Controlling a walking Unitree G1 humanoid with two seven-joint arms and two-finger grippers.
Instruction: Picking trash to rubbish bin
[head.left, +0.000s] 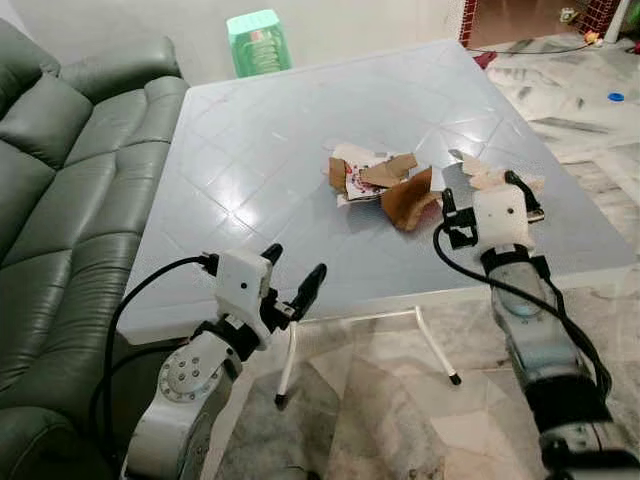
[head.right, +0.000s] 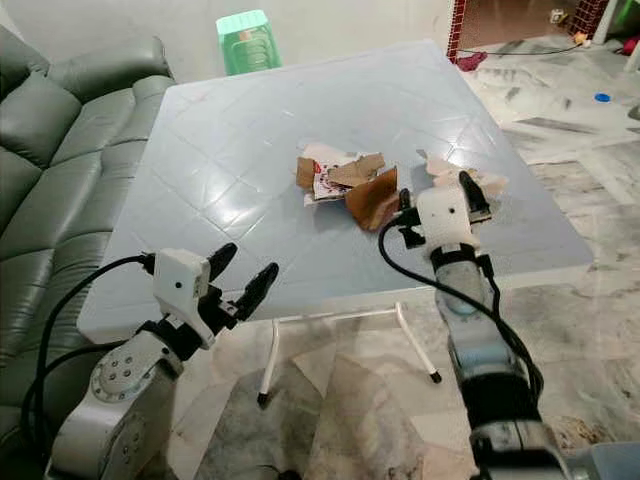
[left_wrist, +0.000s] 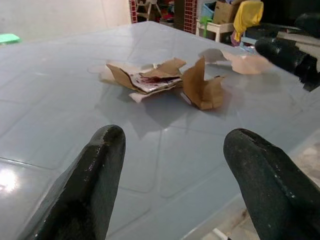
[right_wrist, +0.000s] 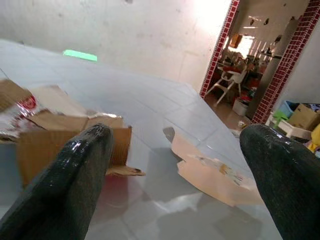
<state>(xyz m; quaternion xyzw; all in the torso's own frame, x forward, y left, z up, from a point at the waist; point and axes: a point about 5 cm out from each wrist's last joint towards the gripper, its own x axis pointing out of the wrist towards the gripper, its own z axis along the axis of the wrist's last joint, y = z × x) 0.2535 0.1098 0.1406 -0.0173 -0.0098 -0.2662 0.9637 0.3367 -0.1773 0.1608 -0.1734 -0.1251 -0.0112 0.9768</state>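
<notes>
Grey table (head.left: 250, 150) holds cardboard trash (head.left: 385, 185) lying crosswise; both tools spread.

Both arms reach forward, left hand (head.left: 296, 272) and right hand (head.left: 482, 192) spread wide.

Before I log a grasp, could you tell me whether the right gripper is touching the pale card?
Apart: in the right wrist view the right gripper is open, the pale card lying untouched between.
</notes>
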